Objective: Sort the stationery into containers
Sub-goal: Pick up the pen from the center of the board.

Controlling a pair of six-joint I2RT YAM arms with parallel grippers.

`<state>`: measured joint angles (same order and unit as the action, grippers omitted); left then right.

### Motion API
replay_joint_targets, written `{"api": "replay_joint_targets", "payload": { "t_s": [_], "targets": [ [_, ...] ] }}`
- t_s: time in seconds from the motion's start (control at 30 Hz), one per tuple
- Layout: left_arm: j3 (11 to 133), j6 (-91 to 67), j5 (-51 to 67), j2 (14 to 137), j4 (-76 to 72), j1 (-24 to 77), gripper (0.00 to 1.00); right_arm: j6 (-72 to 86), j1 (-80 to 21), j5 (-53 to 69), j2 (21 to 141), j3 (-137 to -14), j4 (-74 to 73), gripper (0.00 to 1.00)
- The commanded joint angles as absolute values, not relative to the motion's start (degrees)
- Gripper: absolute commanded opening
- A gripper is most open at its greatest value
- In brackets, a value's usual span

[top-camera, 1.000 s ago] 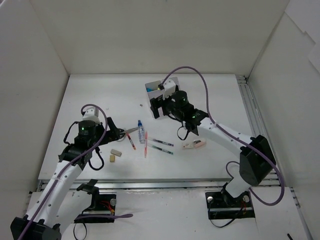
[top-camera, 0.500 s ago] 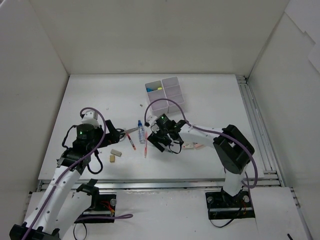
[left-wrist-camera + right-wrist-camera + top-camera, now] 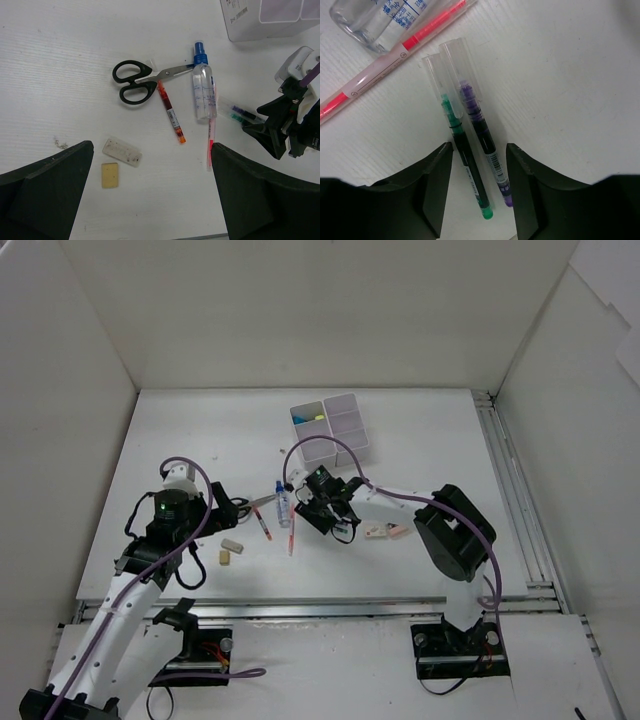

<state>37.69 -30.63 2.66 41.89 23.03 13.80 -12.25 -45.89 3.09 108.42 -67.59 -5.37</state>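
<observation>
Two capped pens lie side by side on the table, a green one (image 3: 465, 155) and a purple one (image 3: 482, 132). My right gripper (image 3: 479, 192) is lowered astride both, its jaws partly drawn in with narrow gaps on each side; the pens still rest on the table. From above, that gripper (image 3: 328, 520) hides them. My left gripper (image 3: 152, 150) hangs wide open above bare table, holding nothing. Ahead of it lie black-handled scissors (image 3: 132, 82), a blue-capped bottle (image 3: 203, 92), a red pen (image 3: 170, 112) and a thin pink pen (image 3: 211, 135). The white organiser (image 3: 345, 452) stands behind.
A white eraser (image 3: 121, 152) and a yellow eraser (image 3: 110, 175) lie near my left finger. Pink and white erasers (image 3: 385, 531) lie right of the right gripper. One organiser compartment holds yellow and blue items (image 3: 312, 418). White walls enclose the table.
My right arm swung from the organiser down to the green and purple pens, and its jaws narrowed around them. The left arm has barely moved and stays open.
</observation>
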Motion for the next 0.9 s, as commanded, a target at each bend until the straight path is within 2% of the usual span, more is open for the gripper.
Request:
{"api": "replay_joint_targets", "payload": {
  "t_s": [0.0, 0.07, 0.2, 0.47, 0.6, 0.87],
  "targets": [
    [38.6, -30.2, 1.8, 42.5, 21.1, 13.9, 1.0, -12.9, -46.1, 2.9, 107.1, -68.6, -6.2, 0.44],
    [38.7, -30.2, 1.8, 42.6, 21.1, 13.9, 0.99, -12.5, -46.1, 1.1, 106.4, -68.1, -6.2, 0.39],
    [38.8, -30.0, 2.2, 43.2, 20.7, 13.9, 0.99, -11.2, -46.4, 0.3, 103.3, -67.2, -6.2, 0.38],
    [38.5, -29.7, 2.5, 42.9, 20.2, 13.9, 1.0, -9.8, -48.2, 0.7, 97.8, -63.5, -4.2, 0.4],
    [38.1, -29.6, 2.3, 42.4, 20.4, 13.9, 0.99, -9.8, -49.0, 5.3, 98.7, -63.6, -4.0, 0.4],
    [37.9, -29.5, 1.3, 42.1, 21.1, 13.9, 1.0, -10.1, -49.0, 4.5, 104.8, -66.4, -4.1, 0.37]
  ]
}}
